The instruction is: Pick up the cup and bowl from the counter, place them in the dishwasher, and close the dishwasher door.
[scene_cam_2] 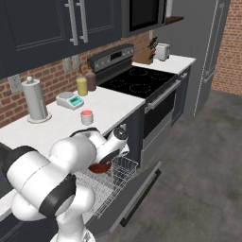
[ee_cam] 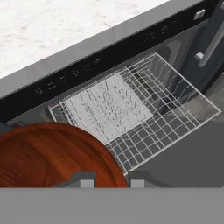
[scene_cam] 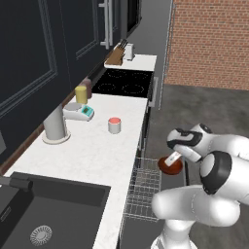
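Held in the air: the bowl (scene_cam: 170, 167), reddish-brown and round, level with its opening facing up, above the pulled-out wire rack (scene_cam: 144, 187) of the dishwasher (ee_cam: 131, 57), on the rack's outer side, away from the counter (scene_cam: 92, 146). No long axis to speak of, being round. Seen from the hand, broad wooden-brown inside (ee_cam: 48, 157) to the near left, rack grid beyond.

Clamped on the bowl's rim: the gripper (ee_cam: 112, 181), jaws narrow, one finger tip (ee_cam: 84, 180) against the bowl's edge.

Lowered flat beneath the rack: the dishwasher door (scene_cam_2: 137, 194), dark panel, fully down.

Standing upright on the counter, left of the rack and farther back: the cup (scene_cam: 114, 125), pale with a salmon-red rim. Farther left again: a tall pale cylinder (scene_cam: 55, 124) on a round base, a small scale (scene_cam: 79, 111), a yellow cylinder (scene_cam: 81, 94).
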Controlling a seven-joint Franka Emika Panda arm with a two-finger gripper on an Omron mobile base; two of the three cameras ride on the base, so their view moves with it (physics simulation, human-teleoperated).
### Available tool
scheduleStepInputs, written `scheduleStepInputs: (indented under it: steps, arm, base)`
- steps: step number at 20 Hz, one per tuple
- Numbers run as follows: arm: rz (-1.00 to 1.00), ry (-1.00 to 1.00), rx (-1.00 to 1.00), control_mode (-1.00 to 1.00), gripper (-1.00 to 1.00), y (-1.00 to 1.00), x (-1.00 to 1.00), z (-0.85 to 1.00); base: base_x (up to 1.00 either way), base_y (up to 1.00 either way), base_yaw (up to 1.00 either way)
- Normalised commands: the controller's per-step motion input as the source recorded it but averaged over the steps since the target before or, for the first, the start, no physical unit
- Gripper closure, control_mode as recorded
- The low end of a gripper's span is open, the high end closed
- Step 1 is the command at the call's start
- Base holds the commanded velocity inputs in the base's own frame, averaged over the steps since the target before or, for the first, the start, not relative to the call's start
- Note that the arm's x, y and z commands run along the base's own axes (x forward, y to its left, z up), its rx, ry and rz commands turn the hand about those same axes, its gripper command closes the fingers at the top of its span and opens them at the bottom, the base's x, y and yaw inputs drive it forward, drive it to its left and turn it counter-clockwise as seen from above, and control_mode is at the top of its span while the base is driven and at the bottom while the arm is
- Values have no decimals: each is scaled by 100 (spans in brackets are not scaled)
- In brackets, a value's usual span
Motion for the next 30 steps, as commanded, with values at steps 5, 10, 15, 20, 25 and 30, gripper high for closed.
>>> scheduleStepInputs:
  steps: [5,10,15,20,25,30]
  arm:
    - [2,0,-2,-100,100,3,7,-26]
    - [0,0,0,-100,100,6,20,-25]
    - [0,0,0,-100,100,1,19,-26]
    - [0,0,1,-100,100,0,14,-25]
    - [1,0,5,-100,100,0,11,-16]
    - [3,0,5,-100,100,0,11,-14]
  base:
    - [0,0,0]
    - [0,0,0]
    - [0,0,0]
    - [0,0,0]
    - [0,0,0]
    - [0,0,0]
